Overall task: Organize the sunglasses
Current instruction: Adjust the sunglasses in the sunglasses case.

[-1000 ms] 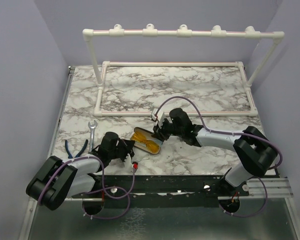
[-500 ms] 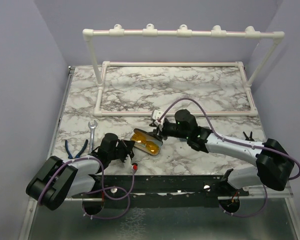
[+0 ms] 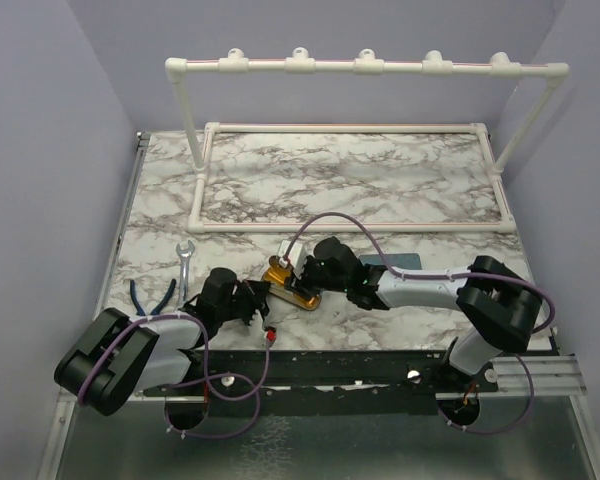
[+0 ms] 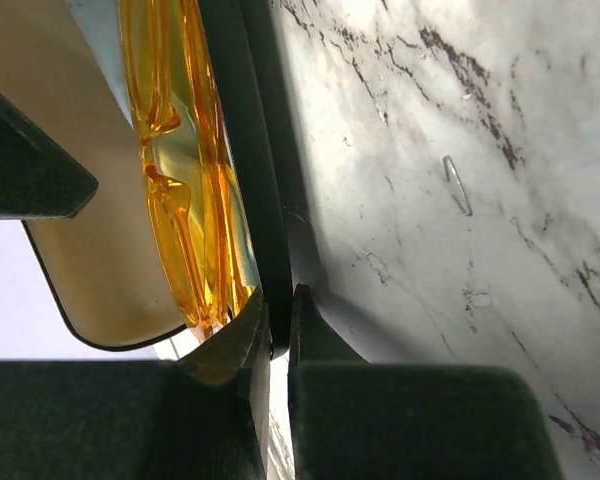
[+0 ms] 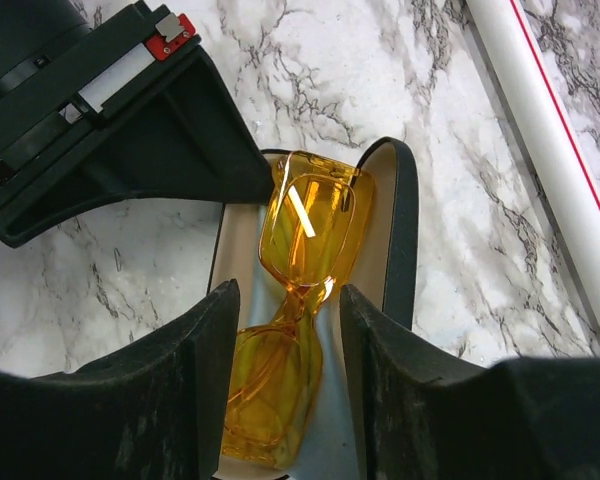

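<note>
The yellow sunglasses lie in the open black case, on its pale lining. The right wrist view shows the right gripper spread open, one finger on each side of the frame. From overhead the arm hides this. Only the left wrist view shows the left gripper pinched on the case's dark rim. Overhead, a wrench and pliers lie off to the left on the marble table.

The yellow sunglasses are lying in an open dark case on the marble table. The right gripper is hanging just over them, and the left gripper is touching the case's near edge.
</note>
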Robot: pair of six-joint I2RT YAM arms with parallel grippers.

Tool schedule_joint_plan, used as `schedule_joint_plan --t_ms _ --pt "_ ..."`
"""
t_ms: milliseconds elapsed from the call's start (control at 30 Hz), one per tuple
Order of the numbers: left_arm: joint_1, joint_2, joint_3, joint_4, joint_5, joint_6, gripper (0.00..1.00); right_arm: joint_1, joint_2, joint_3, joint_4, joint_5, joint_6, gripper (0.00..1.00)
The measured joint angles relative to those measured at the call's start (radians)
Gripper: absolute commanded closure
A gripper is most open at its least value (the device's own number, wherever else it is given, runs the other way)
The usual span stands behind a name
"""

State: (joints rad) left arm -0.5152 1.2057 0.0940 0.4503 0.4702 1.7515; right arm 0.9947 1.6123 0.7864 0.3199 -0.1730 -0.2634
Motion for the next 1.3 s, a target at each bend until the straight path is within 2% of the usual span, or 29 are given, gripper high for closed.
schedule_joint_plan --t_ms 367,467,567,800,1200,1300 --pt "-0.011 -0.03 -0.025 0.003 -0.005 0.024 0.8 0.042 0.063 0.02 -0.032 0.09 -0.011 0.51" --pt "-0.013 -0.047 -0.027 -0.012 -0.005 0.021 0.78 0.047 0.093 0.028 -0.041 0.11 -0.016 0.56" --pt "-0.013 -0.061 -0.032 -0.017 -0.007 0.016 0.78 0.052 0.099 0.03 -0.051 0.127 -0.021 0.6" --pt "-0.013 -0.074 -0.038 -0.021 -0.014 -0.004 0.8 0.092 0.098 0.03 -0.058 0.131 -0.057 0.61" --pt "-0.013 -0.075 -0.044 -0.011 -0.019 -0.024 0.85 0.124 0.08 0.024 -0.092 0.188 -0.066 0.59" --pt "-0.013 -0.075 -0.044 -0.011 -0.019 -0.024 0.85 0.126 0.08 0.026 -0.104 0.216 -0.059 0.54"
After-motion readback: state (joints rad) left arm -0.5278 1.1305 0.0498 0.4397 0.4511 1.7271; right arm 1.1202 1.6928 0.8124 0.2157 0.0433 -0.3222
